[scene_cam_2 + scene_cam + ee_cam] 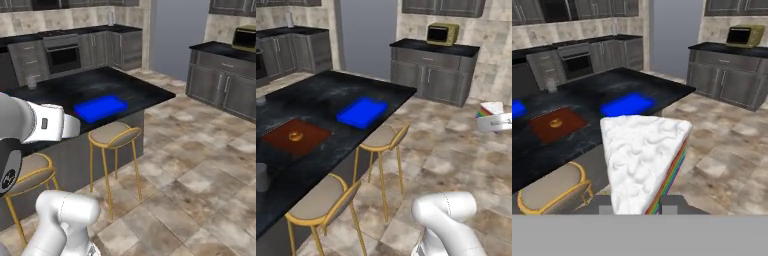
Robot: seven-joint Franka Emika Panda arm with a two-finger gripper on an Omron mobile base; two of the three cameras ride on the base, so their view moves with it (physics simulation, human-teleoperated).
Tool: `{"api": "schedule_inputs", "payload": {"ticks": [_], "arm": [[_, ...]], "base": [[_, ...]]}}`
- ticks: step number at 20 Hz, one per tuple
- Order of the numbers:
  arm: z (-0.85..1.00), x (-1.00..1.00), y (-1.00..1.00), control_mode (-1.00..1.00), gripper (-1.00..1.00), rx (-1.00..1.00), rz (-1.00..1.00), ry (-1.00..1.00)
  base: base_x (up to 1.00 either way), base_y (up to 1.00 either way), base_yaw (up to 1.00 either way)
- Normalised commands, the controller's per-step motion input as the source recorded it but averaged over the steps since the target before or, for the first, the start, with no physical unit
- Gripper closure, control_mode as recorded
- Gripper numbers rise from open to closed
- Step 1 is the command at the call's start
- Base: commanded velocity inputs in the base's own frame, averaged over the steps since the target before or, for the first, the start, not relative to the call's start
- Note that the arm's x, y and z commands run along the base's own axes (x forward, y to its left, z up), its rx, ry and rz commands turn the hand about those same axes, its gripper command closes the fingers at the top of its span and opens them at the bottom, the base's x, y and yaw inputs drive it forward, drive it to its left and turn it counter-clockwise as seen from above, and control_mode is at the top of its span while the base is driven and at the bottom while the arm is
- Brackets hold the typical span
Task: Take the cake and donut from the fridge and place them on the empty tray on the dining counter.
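My gripper is shut on the cake, a white-iced wedge with rainbow layers down its side. From the left base view the cake and gripper hang in the air at the far right, over the tiled floor and well away from the counter. The bright blue tray lies bare near the far end of the black dining counter. The donut and the fridge are out of view.
A brown tray holding a round brown pastry lies left of the blue one, and a smaller blue tray lies further left. Gold-legged stools stand along the counter's front. A grey cup stands on the counter.
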Motion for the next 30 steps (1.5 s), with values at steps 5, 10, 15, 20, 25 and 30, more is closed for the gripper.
{"api": "schedule_inputs", "payload": {"ticks": [5, 10, 15, 20, 25, 30], "arm": [[0.0, 0.0, 0.0, 1.0, 1.0, 0.0, 0.0, 0.0], [0.0, 0.0, 0.0, 1.0, 1.0, 0.0, 0.0, 0.0], [0.0, 0.0, 0.0, 1.0, 1.0, 0.0, 0.0, 0.0], [0.0, 0.0, 0.0, 1.0, 1.0, 0.0, 0.0, 0.0], [0.0, 0.0, 0.0, 1.0, 1.0, 0.0, 0.0, 0.0], [0.0, 0.0, 0.0, 1.0, 1.0, 0.0, 0.0, 0.0]], "base": [[1.0, -0.45, 0.13], [1.0, -0.32, 0.55], [0.81, -0.18, 0.84], [0.48, -0.15, 0.9], [0.53, -0.63, 0.59], [0.02, -1.0, 0.12]]}}
